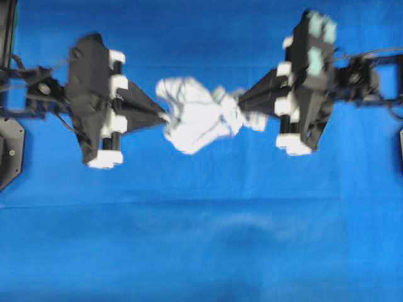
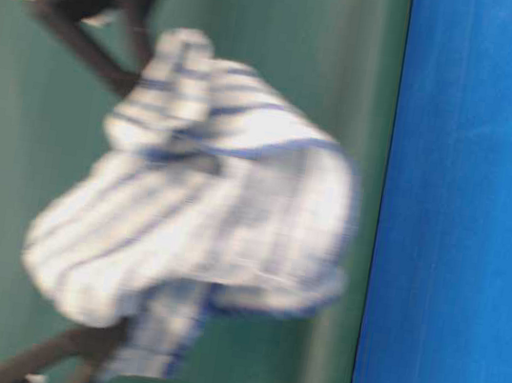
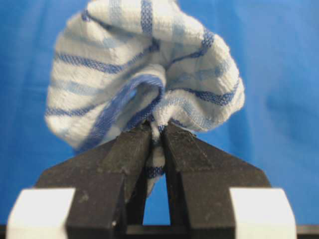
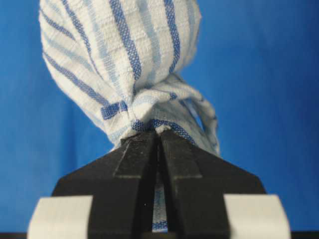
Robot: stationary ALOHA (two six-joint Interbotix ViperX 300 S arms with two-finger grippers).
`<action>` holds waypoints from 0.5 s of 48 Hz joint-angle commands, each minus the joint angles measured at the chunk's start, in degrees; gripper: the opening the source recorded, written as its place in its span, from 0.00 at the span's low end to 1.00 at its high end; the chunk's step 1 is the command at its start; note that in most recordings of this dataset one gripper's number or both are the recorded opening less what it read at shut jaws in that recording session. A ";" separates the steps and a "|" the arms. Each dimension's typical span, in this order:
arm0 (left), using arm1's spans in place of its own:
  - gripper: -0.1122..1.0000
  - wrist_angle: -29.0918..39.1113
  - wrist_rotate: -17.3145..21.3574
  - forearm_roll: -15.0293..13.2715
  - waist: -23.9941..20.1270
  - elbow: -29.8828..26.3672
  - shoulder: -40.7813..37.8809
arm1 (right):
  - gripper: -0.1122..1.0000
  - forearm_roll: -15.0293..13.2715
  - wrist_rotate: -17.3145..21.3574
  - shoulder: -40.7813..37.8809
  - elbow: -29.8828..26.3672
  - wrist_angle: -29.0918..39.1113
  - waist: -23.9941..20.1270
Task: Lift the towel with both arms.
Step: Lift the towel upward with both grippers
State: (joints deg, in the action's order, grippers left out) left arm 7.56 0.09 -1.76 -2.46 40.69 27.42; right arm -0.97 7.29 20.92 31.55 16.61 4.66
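The towel [image 1: 200,115], white with thin blue stripes, hangs bunched between my two grippers above the blue tablecloth. My left gripper [image 1: 165,116] is shut on the towel's left end, and its wrist view shows fabric [image 3: 144,69] pinched between the black fingers [image 3: 130,149]. My right gripper [image 1: 242,95] is shut on the right end, with a fold of towel [image 4: 124,64] clamped between its fingers [image 4: 179,149]. In the table-level view the crumpled towel [image 2: 205,213] hangs away from the blue cloth [image 2: 468,223], with dark fingers at its top left and bottom left.
The plain blue tablecloth [image 1: 201,239] covers the whole table. Black arm bases and cables sit at the left edge [image 1: 12,119] and right edge [image 1: 378,78] of the overhead view.
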 commanded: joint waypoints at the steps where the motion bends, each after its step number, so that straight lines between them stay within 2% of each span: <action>1: 0.14 2.46 0.00 0.00 -1.41 -3.43 3.25 | 0.13 -0.97 -0.18 2.72 -4.22 2.29 0.53; 14: 0.14 5.80 0.88 0.26 -3.34 -7.65 6.86 | 0.13 -4.75 -0.26 4.83 -10.11 6.15 0.62; 24: 0.14 5.89 0.88 0.26 -3.69 -8.17 6.68 | 0.13 -5.01 -0.18 4.66 -10.63 7.03 0.62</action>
State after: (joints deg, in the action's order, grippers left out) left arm 13.54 0.88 -1.67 -5.98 34.01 33.93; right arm -5.80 7.12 24.87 22.24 23.38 5.27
